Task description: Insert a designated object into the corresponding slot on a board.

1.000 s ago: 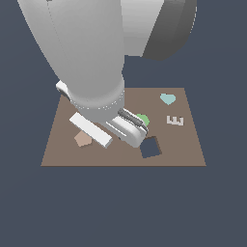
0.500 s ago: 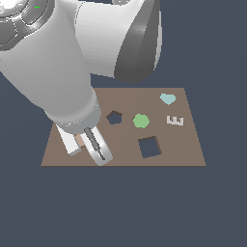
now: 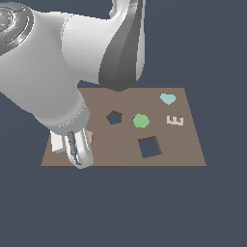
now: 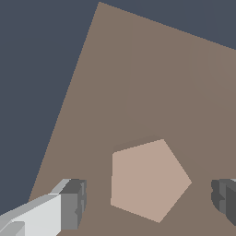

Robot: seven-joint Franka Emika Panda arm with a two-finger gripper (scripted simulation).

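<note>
Pinkish-tan pentagon block (image 4: 148, 180) lies flat on the brown board (image 3: 193, 144) near its left end in the exterior view, mostly hidden there behind the arm, well apart from the dark pentagon slot (image 3: 114, 117) further right and farther back. The gripper (image 4: 147, 203) hangs over the block with its jaws spread wide, one finger (image 4: 71, 203) on either side and clear of its edges, holding nothing. Right of the slot sit a green hexagon (image 3: 140, 120), a dark square hole (image 3: 149, 146), a pale-blue heart (image 3: 167, 99) and a white letter E (image 3: 175, 120).

You can read just one character: a pale block letter "E" (image 3: 175, 120) lying flat on the brown board (image 3: 183, 149), at about three o'clock from the green hexagon (image 3: 140, 120). Nothing else carries writing.
</note>
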